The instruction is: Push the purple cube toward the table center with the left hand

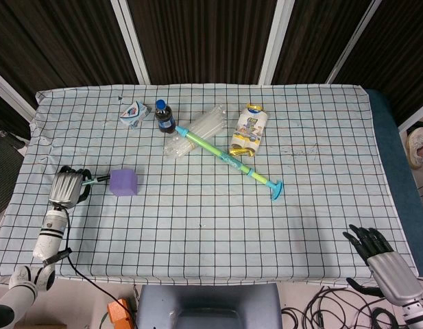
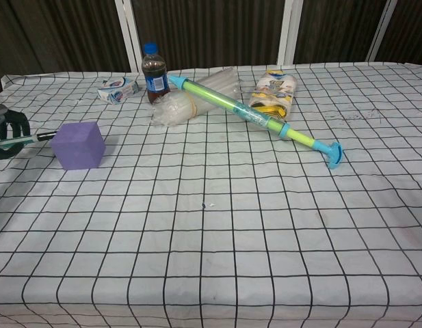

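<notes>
The purple cube (image 1: 123,182) sits on the checked cloth at the table's left side, also seen in the chest view (image 2: 78,145). My left hand (image 1: 68,186) is just left of it, fingers curled around a thin green-and-black marker that sticks out to the cube's left face. The marker's tip appears to touch that face. The hand holds only the marker. My right hand (image 1: 382,257) hangs off the table's front right corner with its fingers spread and empty. The chest view does not show it.
At the back stand a cola bottle (image 1: 164,116) and a small blue-white box (image 1: 134,113). A clear plastic bundle (image 1: 197,129), a long green-blue pump toy (image 1: 228,159) and a yellow snack packet (image 1: 249,130) lie right of them. The table's left edge (image 1: 19,179) is near my left hand.
</notes>
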`<action>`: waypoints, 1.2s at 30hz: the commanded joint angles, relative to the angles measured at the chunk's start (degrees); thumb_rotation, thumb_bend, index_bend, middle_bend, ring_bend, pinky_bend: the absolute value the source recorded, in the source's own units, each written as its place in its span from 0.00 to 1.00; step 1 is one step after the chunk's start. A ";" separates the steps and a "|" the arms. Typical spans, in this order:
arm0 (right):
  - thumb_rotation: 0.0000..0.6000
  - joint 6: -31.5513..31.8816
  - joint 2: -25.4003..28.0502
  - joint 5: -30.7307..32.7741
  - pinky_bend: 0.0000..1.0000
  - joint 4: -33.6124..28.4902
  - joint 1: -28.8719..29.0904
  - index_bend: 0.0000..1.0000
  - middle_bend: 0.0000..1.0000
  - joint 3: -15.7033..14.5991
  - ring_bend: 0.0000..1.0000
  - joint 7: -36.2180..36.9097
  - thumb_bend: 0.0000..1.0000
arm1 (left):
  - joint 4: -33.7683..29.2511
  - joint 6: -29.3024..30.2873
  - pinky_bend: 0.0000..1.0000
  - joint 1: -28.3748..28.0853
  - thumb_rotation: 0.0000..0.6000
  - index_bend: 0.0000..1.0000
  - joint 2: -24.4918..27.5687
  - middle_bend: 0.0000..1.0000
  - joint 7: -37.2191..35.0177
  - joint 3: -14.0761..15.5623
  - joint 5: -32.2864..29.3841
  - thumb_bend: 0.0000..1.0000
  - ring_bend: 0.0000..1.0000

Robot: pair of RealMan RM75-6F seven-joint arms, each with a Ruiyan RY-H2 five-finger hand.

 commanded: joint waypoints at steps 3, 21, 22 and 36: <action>1.00 0.27 0.10 0.13 0.01 0.01 -0.14 0.00 0.00 0.06 0.00 0.18 0.36 | 0.24 0.21 0.31 -1.14 1.00 0.81 -1.35 0.85 -0.09 0.72 1.05 0.48 0.53; 1.00 1.94 1.20 -0.74 0.01 1.09 -0.43 0.00 0.00 -0.16 0.00 3.62 0.36 | -14.38 2.56 0.30 -7.07 1.00 0.81 -6.07 0.85 13.25 -3.05 -0.73 0.48 0.53; 1.00 2.20 1.29 -0.82 0.01 1.22 -0.49 0.00 0.00 -0.17 0.00 3.96 0.36 | -15.52 2.94 0.30 -7.25 1.00 0.81 -6.27 0.85 14.42 -3.20 -0.77 0.48 0.53; 1.00 4.51 1.99 -2.14 0.01 2.53 -1.13 0.00 0.00 -0.44 0.00 6.89 0.36 | -28.22 6.84 0.30 -6.46 1.00 0.81 -6.20 0.87 28.73 -2.46 -0.74 0.48 0.54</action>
